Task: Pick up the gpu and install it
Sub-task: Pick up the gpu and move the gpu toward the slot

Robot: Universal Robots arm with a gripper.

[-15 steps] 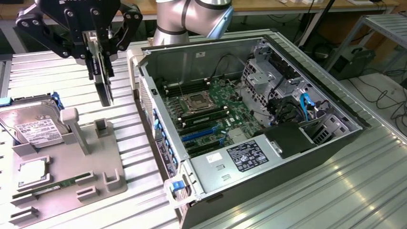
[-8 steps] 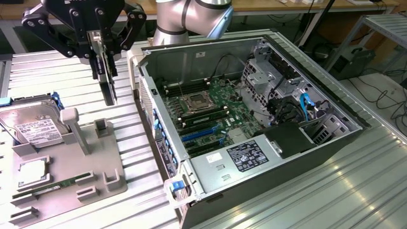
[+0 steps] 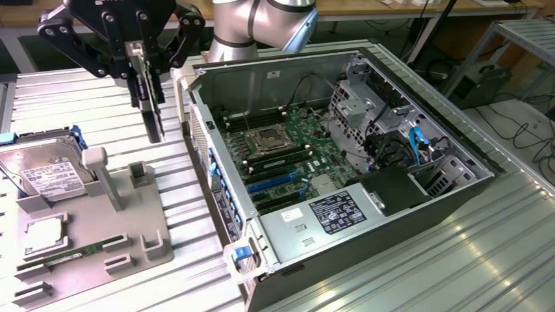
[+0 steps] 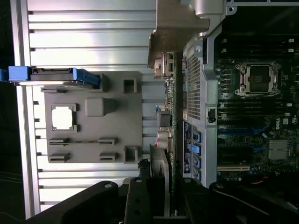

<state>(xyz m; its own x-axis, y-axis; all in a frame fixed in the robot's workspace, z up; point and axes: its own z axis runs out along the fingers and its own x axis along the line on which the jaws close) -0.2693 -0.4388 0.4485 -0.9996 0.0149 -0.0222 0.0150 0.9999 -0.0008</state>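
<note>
My gripper (image 3: 141, 65) is shut on the gpu (image 3: 153, 117), a thin dark card that hangs upright and edge-on in the air. It sits above the slatted table, between the grey fixture plate (image 3: 113, 221) and the open computer case (image 3: 260, 71). In the wrist view the gpu (image 4: 164, 116) runs edge-on out from my gripper (image 4: 161, 196), its metal bracket (image 4: 175, 32) at the far end, beside the case's perforated rear panel (image 4: 196, 84). The motherboard (image 3: 299, 140) lies exposed inside the case, with blue slots (image 3: 273, 182) near its lower part.
The fixture plate holds a silver hard drive (image 3: 48, 172) in a blue bracket, a processor chip (image 3: 43, 235) and a green memory stick (image 3: 74, 255). A power supply (image 3: 338, 211) and drive cages (image 3: 381, 110) fill the case's edges. Cables lie on the floor at the exterior view's right.
</note>
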